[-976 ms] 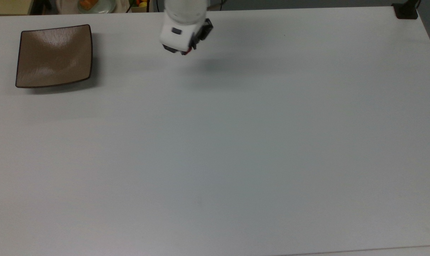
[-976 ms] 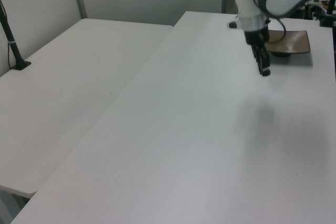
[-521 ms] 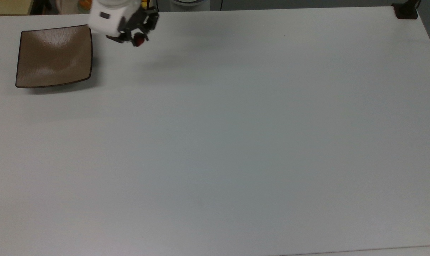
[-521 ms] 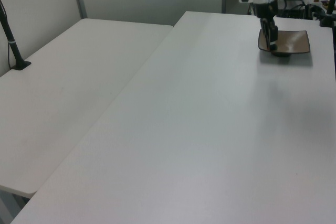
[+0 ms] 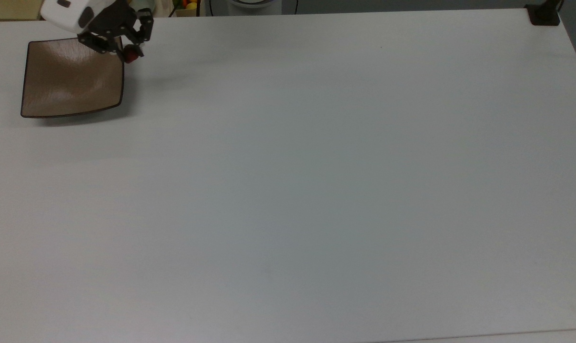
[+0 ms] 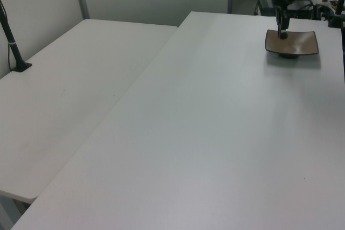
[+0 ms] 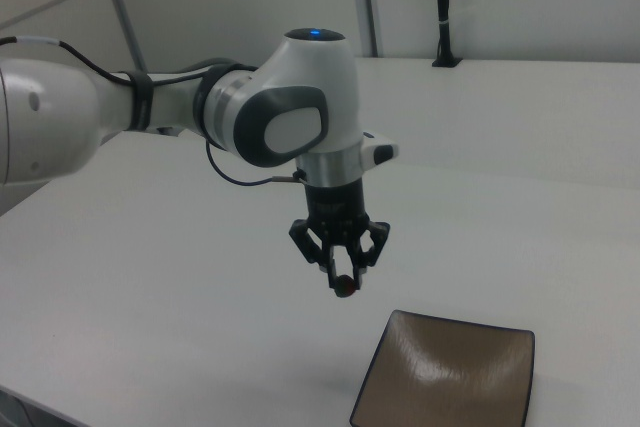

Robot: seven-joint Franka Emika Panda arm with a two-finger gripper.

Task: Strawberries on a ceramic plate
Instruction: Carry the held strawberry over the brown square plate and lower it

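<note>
A tan-brown square ceramic plate (image 5: 71, 78) with a dark rim lies at the top view's far left, and it also shows in the left view (image 6: 296, 44) and the right view (image 7: 450, 377). My gripper (image 5: 129, 56) hangs in the air over the plate's right edge in the top view, shut on a small dark red strawberry (image 5: 131, 57). In the right view the gripper (image 7: 344, 286) holds the strawberry (image 7: 344, 288) above the table just left of the plate. In the left view the gripper (image 6: 282, 33) hangs over the plate's left part.
The wide white table (image 5: 316, 190) stretches to the top view's right. A black post base (image 5: 544, 14) stands at its top right corner. A second white table (image 6: 70, 106) adjoins it in the left view. Colourful items (image 5: 188, 5) sit beyond the top edge.
My gripper has travelled leftward in the top view with the strawberry, from mid-table to the plate's right edge. The plate has not moved.
</note>
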